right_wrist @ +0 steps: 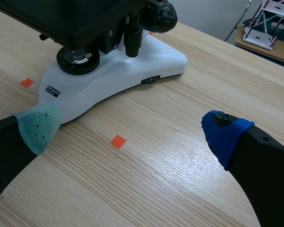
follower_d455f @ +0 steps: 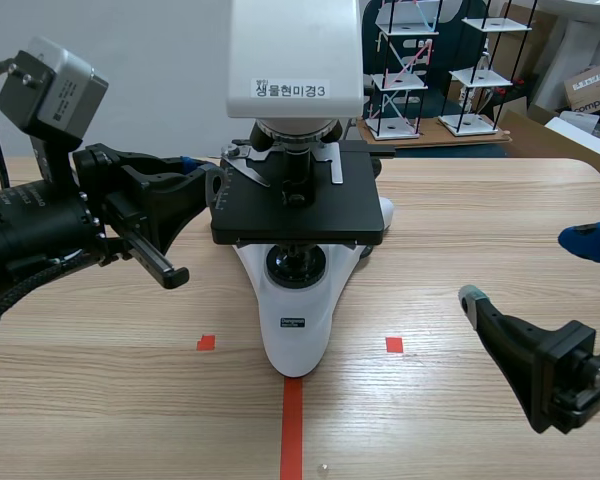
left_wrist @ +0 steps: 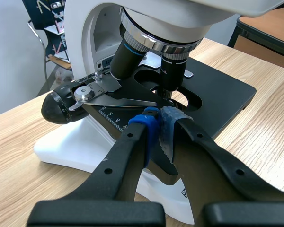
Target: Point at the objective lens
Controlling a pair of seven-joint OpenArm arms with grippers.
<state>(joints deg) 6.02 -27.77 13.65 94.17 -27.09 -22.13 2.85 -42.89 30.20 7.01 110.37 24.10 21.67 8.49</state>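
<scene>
Objective lens (left_wrist: 173, 78): black barrel, hangs upright from the microscope (follower_d455f: 295, 60) nosepiece over the opening in the stage (left_wrist: 217, 99). A second black lens (left_wrist: 128, 56) sits tilted beside it.

Left gripper (left_wrist: 159, 119): fingers narrowed until the blue and grey-green pads meet, nothing held. Tips are raised over the stage's near edge and aimed at the lower end of the upright lens, very near it; contact cannot be told. In the scene view the left arm (follower_d455f: 40, 225) comes in level at stage height from the microscope's side.

Right gripper (right_wrist: 131, 130): fingers spread wide, nothing between them. It hovers low over the desk (follower_d455f: 460, 200), near the white base (right_wrist: 132, 71) but apart from it, well away from the lens.

Microscope stands mid-desk, base straddling the tape line.
</scene>
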